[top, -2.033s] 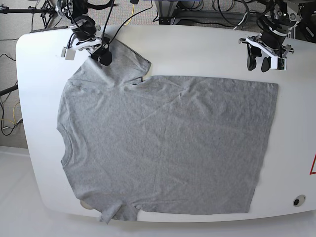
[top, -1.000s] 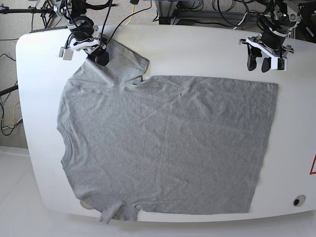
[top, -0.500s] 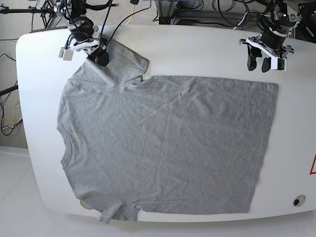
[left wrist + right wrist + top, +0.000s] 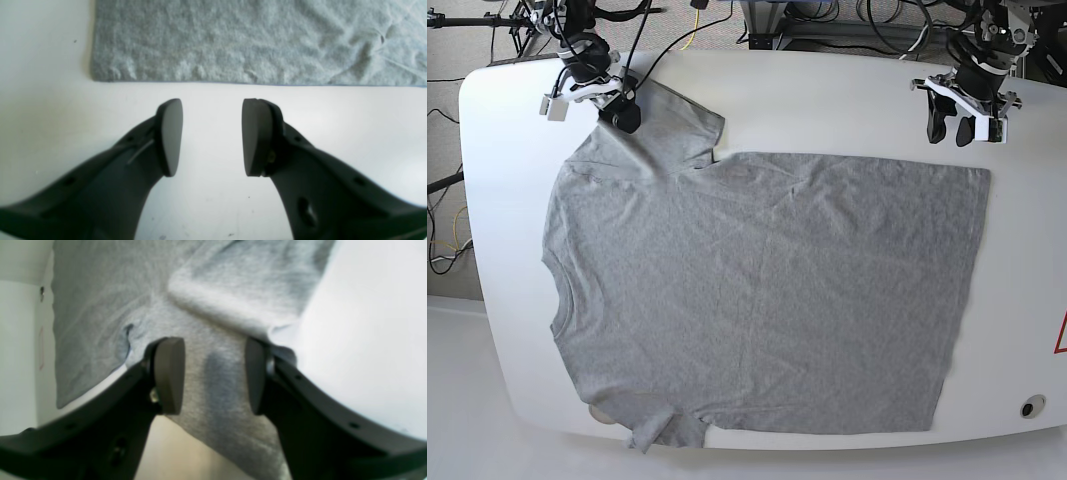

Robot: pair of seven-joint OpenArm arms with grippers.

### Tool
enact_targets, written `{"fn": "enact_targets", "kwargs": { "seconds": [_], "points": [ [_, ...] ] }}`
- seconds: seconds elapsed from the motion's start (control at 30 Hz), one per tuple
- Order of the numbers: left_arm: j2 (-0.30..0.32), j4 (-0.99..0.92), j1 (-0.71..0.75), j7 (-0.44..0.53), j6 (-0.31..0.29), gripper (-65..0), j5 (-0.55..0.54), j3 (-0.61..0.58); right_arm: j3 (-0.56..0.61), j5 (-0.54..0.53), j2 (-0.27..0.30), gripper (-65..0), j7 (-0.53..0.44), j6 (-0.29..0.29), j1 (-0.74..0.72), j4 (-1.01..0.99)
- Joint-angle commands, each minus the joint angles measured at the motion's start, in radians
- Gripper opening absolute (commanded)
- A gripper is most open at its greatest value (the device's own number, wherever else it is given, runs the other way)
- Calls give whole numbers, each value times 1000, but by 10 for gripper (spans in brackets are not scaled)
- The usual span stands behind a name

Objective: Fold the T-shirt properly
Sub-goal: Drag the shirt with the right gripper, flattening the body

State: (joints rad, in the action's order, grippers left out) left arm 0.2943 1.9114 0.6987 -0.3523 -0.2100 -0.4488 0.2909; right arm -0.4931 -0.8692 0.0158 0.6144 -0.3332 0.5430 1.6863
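The T-shirt (image 4: 757,290) lay flat and unfolded on the surface (image 4: 827,95), spanning nearly its full width. Long axis ran left-right in the base view: collar at that view's left, hem at its right, one sleeve at the far-left corner, the other at the near edge.

Your right gripper (image 4: 619,103) sat over the far sleeve. In its wrist view the jaws stood apart with sleeve cloth between and under the pads (image 4: 168,375), not pinched as far as you could see; part of the sleeve edge looked lifted or rolled there.

Your left gripper (image 4: 959,118) hung over bare surface just beyond the far hem corner, jaws apart and empty. In its wrist view the shirt edge (image 4: 213,78) lay straight ahead of the fingertips (image 4: 171,133), close but not touching.

So each arm had its own far corner: right on the sleeve, left nearest the hem. My read: the left needs a short reach forward onto the cloth before any fold toward the near edge.
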Motion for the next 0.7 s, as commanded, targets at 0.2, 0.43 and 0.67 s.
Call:
{"fn": "enact_targets", "kwargs": {
  "seconds": [0.2,0.43,0.67],
  "points": [
    [9,10,12,8,-2,-385,-4,6,-62,8,11,-354,18,27,5,15],
    [9,11,17,3,-1,-384,-9,7,-41,13,15,-353,20,32,8,16],
    [11,12,14,2,-1,-381,-9,8,-12,8,13,-353,15,36,16,13]
  ]
}}
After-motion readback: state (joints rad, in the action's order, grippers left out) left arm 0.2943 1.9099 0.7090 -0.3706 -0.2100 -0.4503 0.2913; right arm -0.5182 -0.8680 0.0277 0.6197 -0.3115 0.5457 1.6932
